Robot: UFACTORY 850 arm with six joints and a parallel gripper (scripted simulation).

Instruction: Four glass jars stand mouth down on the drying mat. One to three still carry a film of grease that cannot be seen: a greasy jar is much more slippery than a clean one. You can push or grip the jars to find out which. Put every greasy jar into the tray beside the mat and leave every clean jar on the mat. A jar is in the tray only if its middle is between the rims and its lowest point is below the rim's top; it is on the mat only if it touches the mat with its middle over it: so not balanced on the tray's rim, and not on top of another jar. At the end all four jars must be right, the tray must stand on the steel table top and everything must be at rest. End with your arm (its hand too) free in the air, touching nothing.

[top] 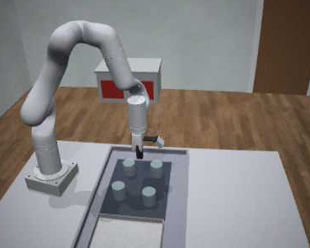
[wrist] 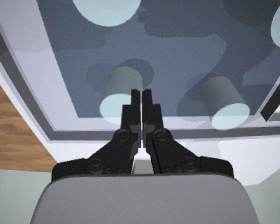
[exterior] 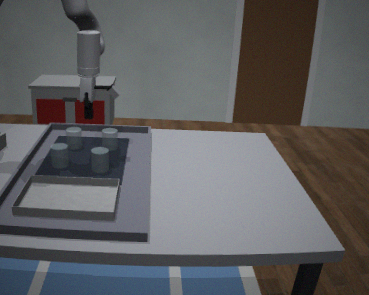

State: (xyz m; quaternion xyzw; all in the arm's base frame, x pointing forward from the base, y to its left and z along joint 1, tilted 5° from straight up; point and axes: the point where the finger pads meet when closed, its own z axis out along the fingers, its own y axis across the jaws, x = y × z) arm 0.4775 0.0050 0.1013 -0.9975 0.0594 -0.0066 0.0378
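Four pale glass jars stand mouth down on the dark drying mat point(top: 134, 183) point(exterior: 120, 166) point(wrist: 178, 50). The far pair are the far-left jar point(top: 128, 167) point(exterior: 74, 138) and the far-right jar point(top: 156, 169) point(exterior: 109, 138). The near pair are the near-left jar point(top: 118, 190) point(exterior: 59, 155) and the near-right jar point(top: 149, 196) point(exterior: 100, 159). The pale tray point(top: 130, 218) point(exterior: 62, 213) lies empty just in front of the mat. My gripper point(top: 139, 155) point(exterior: 88, 114) point(wrist: 141, 102) is shut and empty. It hangs above the mat's far edge, between the far jars and clear of them.
The mat and tray sit on a rimmed grey steel top point(top: 180, 192) point(exterior: 137, 189) set into the white table point(top: 241, 201). The arm's base point(top: 52, 177) stands at the table's left. A red and white cabinet point(top: 150, 72) stands behind on the wooden floor.
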